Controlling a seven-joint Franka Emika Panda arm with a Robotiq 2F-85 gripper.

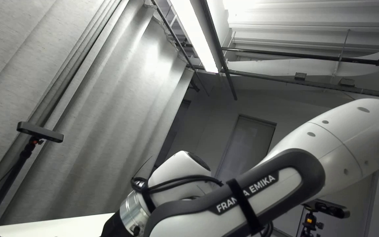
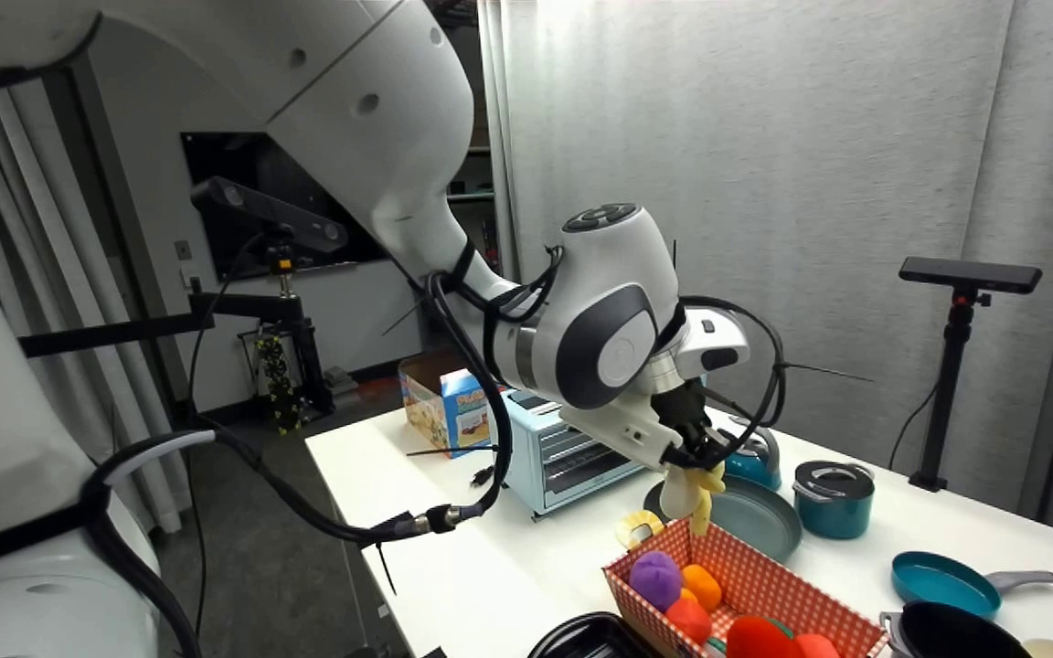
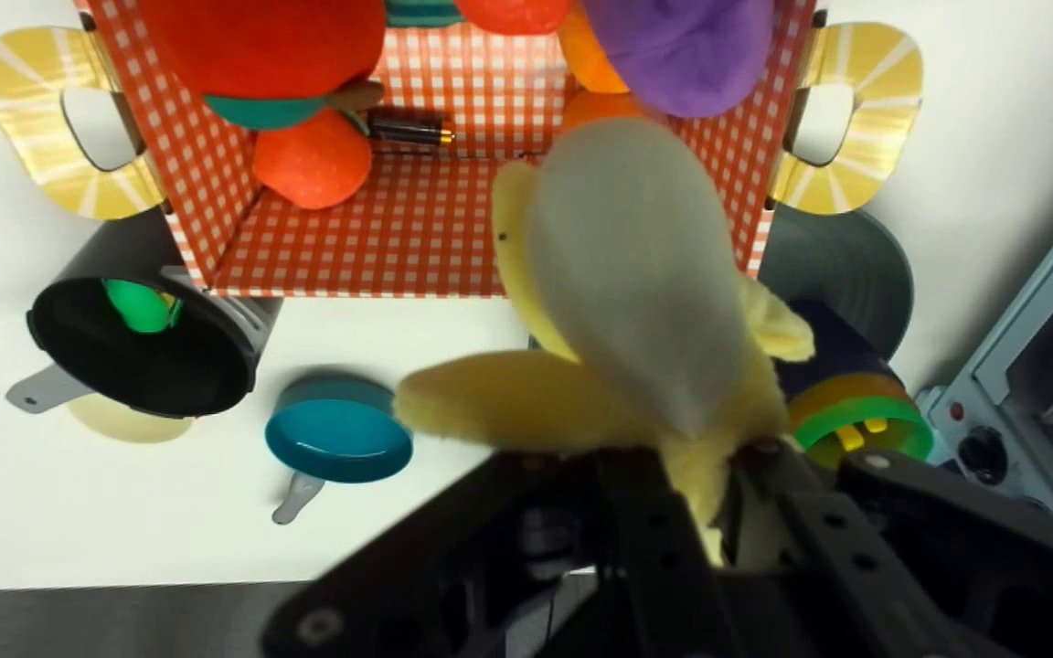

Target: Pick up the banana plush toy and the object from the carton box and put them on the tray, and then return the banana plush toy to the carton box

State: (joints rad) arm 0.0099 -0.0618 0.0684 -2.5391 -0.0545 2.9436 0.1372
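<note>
Over your worktop [image 2: 490,585], banana plush toy [image 3: 632,302] clamped in the jaws

Your gripper [image 3: 702,475] pinches the toy at one end, and it hangs near a corner of the red-checked carton box [image 2: 773,583]; whether it touches the rim, you cannot tell. That box stands between the worktop's edge by the curtain [image 2: 764,164] and the edge opposite, other soft toys [image 2: 657,578] inside. Just beside it you see part of a black tray [image 2: 572,627]. Nearer the curtain edge lies a blue frying pan [image 3: 339,439].
</note>
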